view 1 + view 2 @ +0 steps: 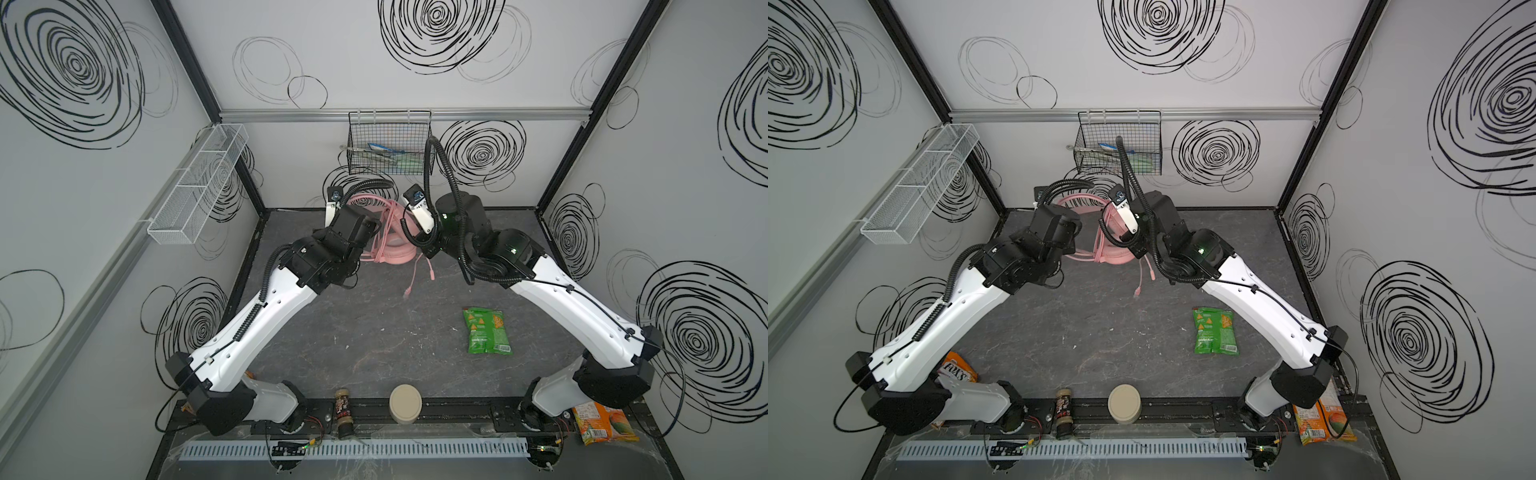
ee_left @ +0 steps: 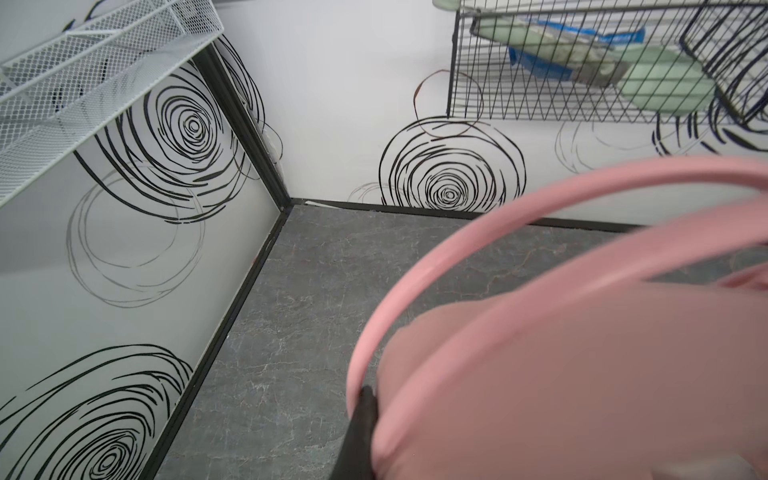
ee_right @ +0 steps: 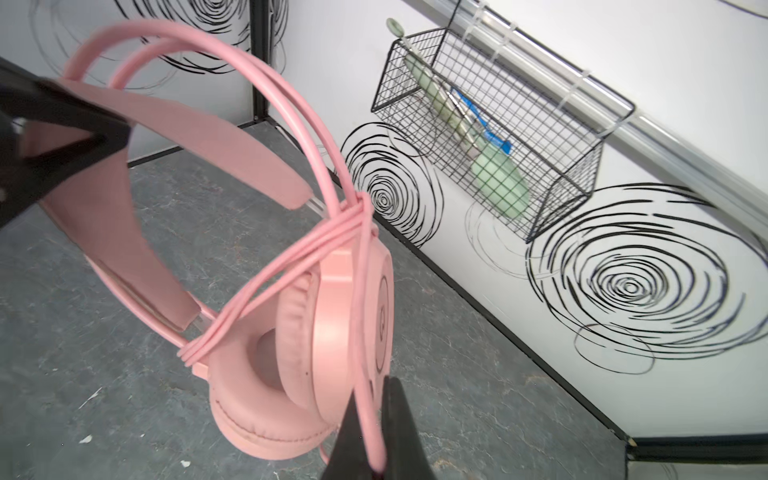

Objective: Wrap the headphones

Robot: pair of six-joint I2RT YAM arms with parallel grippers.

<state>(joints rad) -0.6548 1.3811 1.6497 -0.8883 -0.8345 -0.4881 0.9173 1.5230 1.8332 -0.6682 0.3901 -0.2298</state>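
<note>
Right pincer: jaws together on the thin pink cable, just below the earcup.
Left pincer: clamped on the padded inner band of the headphones.
The headset hangs between the two at the back middle of the counter, under the wall basket. The lower cup is clear of the counter.
Several cable turns already cross the bands above the cup. The loose tail with plugs hangs in the air below the headset.

Risks, as I judge them:
- The cable is thin and smooth. A hard pull could slide it through the right jaws and slacken the turns.
- The left hold is on soft padding. The headset may swivel and the turns slip down toward the cup.
- The hanging tail could snag the right arm's black hose.
- Both arms work close under the basket, so a lift might knock it.

Containers:
- Black wire basket: a pale green utensil, a metal piece, something blue.
- White mesh tray: three compartments, nothing seen inside.
- Beige lidded tub at the front edge: contents hidden.
</note>
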